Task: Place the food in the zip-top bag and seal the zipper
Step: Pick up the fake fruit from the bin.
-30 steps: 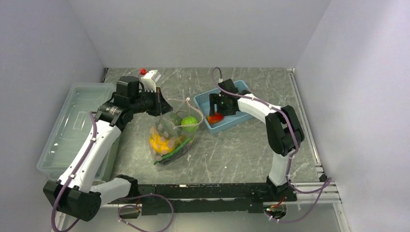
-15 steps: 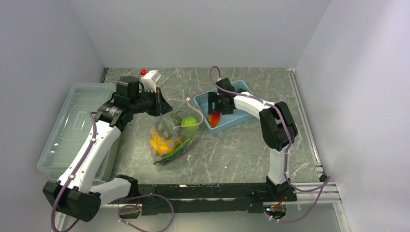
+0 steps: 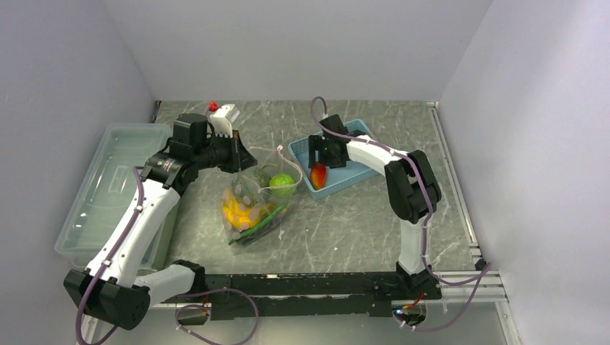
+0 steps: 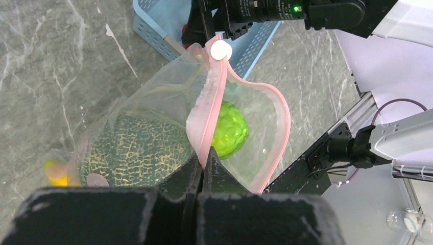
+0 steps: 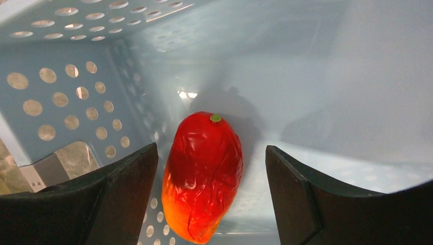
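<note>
The clear zip-top bag (image 3: 257, 205) lies mid-table, its mouth held up and open. My left gripper (image 3: 241, 159) is shut on the pink zipper strip (image 4: 207, 122) at the mouth's near lip. Inside the bag are the dark green round fruit (image 4: 135, 150), the lime-green fruit (image 4: 230, 130), the yellow banana (image 3: 236, 213) and a thin green vegetable (image 3: 259, 224). The red-orange fruit (image 5: 201, 173) lies in the light-blue basket (image 3: 356, 176). My right gripper (image 5: 209, 176) is open, its fingers on either side of that fruit, not touching it. It also shows in the top view (image 3: 318, 175).
A large translucent bin (image 3: 108, 190) stands at the left edge. A small white and red object (image 3: 223, 113) sits at the back behind my left arm. The basket's perforated wall (image 5: 61, 102) is close on the right gripper's left side.
My right gripper has shifted left inside the basket and now straddles the red-orange fruit, which has turned more upright. The left gripper and the bag have not moved.
</note>
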Action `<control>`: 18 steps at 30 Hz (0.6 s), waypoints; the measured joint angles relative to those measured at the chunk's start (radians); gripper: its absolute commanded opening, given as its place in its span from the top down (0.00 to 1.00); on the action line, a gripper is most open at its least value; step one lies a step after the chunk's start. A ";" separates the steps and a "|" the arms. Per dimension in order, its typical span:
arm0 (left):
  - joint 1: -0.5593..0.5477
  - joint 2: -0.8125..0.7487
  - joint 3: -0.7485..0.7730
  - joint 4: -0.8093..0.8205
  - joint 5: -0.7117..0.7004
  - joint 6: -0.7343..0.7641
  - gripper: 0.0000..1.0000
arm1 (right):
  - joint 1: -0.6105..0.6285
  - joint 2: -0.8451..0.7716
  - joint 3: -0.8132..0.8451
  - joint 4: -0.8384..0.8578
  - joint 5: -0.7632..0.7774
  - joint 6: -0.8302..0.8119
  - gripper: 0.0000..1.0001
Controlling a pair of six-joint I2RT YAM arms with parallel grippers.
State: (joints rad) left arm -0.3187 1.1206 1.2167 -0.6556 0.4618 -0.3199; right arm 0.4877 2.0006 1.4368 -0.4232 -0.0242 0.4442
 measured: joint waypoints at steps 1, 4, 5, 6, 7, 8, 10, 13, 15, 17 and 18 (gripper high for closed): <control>0.000 0.000 0.000 0.000 0.000 0.000 1.00 | 0.001 0.000 0.000 -0.001 0.000 -0.003 0.20; 0.000 0.000 0.000 0.000 -0.001 0.000 1.00 | 0.010 0.000 0.001 -0.015 0.001 -0.014 0.20; 0.000 0.000 0.000 0.000 -0.001 0.000 1.00 | 0.013 0.000 0.001 -0.021 0.002 -0.017 0.20; 0.000 0.000 0.000 0.000 -0.003 0.000 1.00 | 0.019 0.000 0.002 -0.027 0.002 -0.020 0.20; 0.000 0.000 0.000 0.000 -0.004 0.000 1.00 | 0.025 0.000 0.002 -0.033 0.002 -0.024 0.20; 0.000 0.000 0.000 0.000 -0.005 0.000 1.00 | 0.033 0.000 0.002 -0.040 0.007 -0.027 0.20; 0.000 0.000 0.000 0.000 -0.007 0.000 1.00 | 0.051 0.000 0.002 -0.048 0.019 -0.034 0.21; 0.000 0.000 0.000 0.000 -0.007 0.000 1.00 | 0.072 0.000 0.002 -0.056 0.038 -0.041 0.24; 0.000 0.000 0.000 0.000 -0.007 0.000 1.00 | 0.084 0.000 0.002 -0.064 0.057 -0.045 0.28; 0.000 0.000 0.000 0.000 -0.007 0.000 1.00 | 0.092 -0.001 0.002 -0.071 0.077 -0.045 0.35; 0.000 0.000 0.000 0.000 -0.007 0.000 1.00 | 0.093 -0.002 0.002 -0.073 0.084 -0.046 0.39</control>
State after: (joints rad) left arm -0.3187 1.1206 1.2167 -0.6556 0.4545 -0.3199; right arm 0.5808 1.9991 1.4387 -0.4961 0.0597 0.3985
